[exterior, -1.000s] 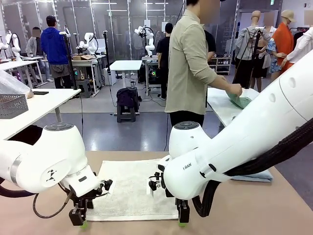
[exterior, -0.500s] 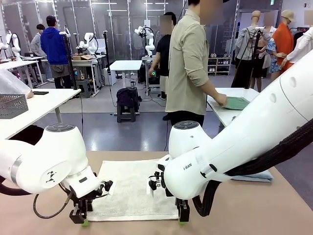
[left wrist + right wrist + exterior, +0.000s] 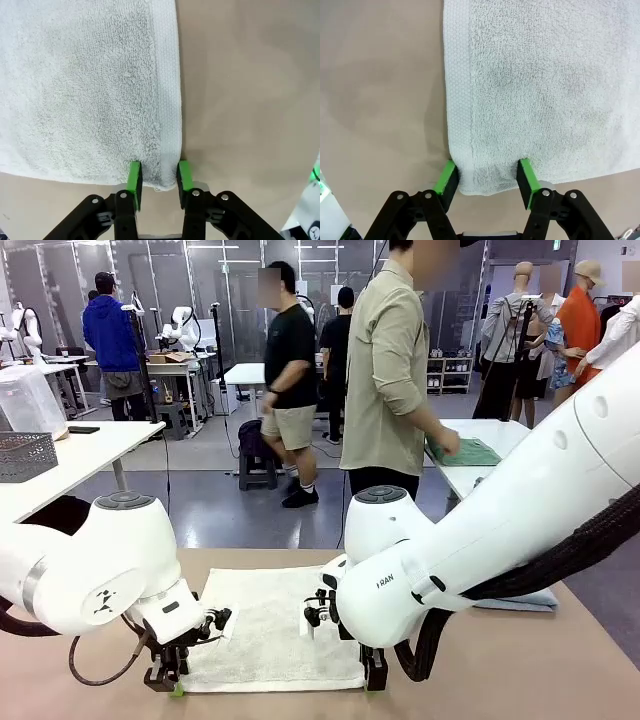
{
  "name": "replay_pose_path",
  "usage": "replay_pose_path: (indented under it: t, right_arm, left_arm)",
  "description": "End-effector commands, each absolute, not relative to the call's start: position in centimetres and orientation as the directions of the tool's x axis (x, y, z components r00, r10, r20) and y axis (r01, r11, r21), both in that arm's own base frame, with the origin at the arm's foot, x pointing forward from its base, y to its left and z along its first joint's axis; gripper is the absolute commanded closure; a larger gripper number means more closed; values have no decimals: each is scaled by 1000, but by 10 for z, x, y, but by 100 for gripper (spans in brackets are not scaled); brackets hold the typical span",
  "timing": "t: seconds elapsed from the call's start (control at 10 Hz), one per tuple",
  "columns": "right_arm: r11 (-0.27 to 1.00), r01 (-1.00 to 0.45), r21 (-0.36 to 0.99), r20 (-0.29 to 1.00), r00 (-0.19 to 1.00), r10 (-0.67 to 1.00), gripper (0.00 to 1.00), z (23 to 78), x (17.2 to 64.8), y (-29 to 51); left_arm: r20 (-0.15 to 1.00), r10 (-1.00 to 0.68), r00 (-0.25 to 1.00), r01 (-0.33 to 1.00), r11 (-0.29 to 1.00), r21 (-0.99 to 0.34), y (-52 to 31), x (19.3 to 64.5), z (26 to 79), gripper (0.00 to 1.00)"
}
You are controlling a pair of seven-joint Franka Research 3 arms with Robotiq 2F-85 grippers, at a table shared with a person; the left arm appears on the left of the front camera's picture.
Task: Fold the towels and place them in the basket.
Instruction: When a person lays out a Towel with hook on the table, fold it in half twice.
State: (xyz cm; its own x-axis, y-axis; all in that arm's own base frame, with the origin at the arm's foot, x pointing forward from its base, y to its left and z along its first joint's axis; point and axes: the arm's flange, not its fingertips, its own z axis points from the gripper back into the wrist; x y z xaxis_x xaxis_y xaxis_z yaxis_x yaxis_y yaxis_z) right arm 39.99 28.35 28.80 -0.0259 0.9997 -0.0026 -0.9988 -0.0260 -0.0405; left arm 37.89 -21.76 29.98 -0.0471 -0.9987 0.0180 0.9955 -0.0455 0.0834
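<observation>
The cream-white towel (image 3: 262, 625) lies flat and unfolded at the table's (image 3: 560, 665) 6 o'clock. The left hand (image 3: 158, 179) is closing around its 7 o'clock corner. The right hand (image 3: 487, 182) straddles the 5 o'clock corner, grip unclear. No fold is made yet, so folding and stowing appear wholly ahead.

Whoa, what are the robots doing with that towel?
Two robot arms are starting to fold a cream-white towel lying flat on the table. The left gripper is closing around one near corner. The right gripper straddles the other near corner with its jaws wider, not clearly gripping yet. Behind them, a person has a hand on a green towel on another table.
</observation>
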Motion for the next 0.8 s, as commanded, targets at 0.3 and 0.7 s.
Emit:
replay_pose_path:
  t: [0.3,0.7]
  right_arm:
    - [2,-999,-33,-13,3,1000,59,274,397,282]
    - [-7,-1000,-21,-27,-7,1000,84,289,395,282]
  left_arm:
    - [-32,-999,-41,991,-45,130,-225,382,296,84]
    - [-40,-999,-36,987,-42,155,-226,381,311,100]
